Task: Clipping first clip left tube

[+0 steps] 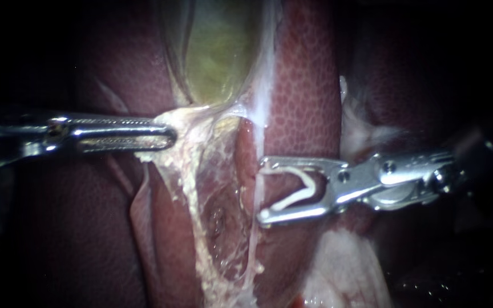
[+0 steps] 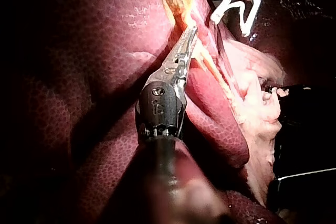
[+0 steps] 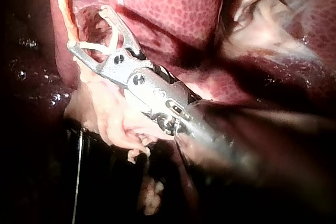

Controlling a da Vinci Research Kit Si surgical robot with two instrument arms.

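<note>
Left instrument: yours comes in level from the left. Its jaws lie close together and are clamped on the pale tissue just under the gallbladder.
Right instrument: yours comes in from the right and sits lower than the other. Its jaws stand wide apart with a white clip seated between them.
Clip shape: it is spread in a V with one leg lying along each jaw. Its mouth faces the tissue between your two instruments.
Gallbladder: greenish-yellow, lying above both instruments with liver on either side.
Strands: two run down from the pale tissue. The ragged strand is nearer your left instrument and the thin tube is nearer your right.
Thin tube: it passes right at the tips of your right instrument's jaws, at the clip's mouth. You cannot tell whether it lies inside the mouth or just in front of it.
Left tube: in the endoscope view it is the ragged strand, the left one of the two.
Spacing: your two instruments are apart, with the ragged strand between them.
</note>
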